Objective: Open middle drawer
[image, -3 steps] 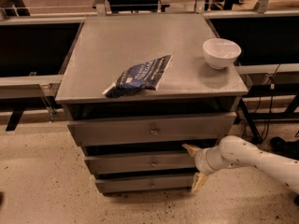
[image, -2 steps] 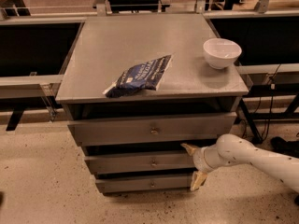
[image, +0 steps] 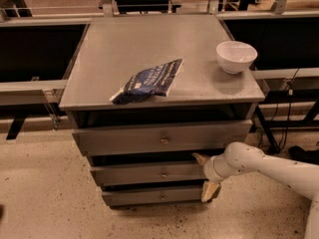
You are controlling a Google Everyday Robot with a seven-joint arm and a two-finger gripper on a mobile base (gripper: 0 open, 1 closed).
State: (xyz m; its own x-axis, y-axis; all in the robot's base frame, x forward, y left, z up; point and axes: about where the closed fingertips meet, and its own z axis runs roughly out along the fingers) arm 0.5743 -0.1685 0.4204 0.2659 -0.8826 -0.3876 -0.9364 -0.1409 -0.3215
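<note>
The arm point(image: 271, 167) is white, smooth and round like a fat tube, with a ball-shaped joint. Its gripper point(image: 205, 175) is by the right end of the middle drawer point(image: 149, 174). Its two tan fingers point(image: 210, 190) are spread apart.

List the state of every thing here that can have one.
middle drawer, looks shut; no interior shows.
top drawer, looks shut too.
bottom drawer, looks shut too.
pincer, open, one finger above and one below the middle drawer's right end.
bowl, upright on the cabinet top, looks empty.
bag, lying flat near the cabinet top's front edge.
</note>
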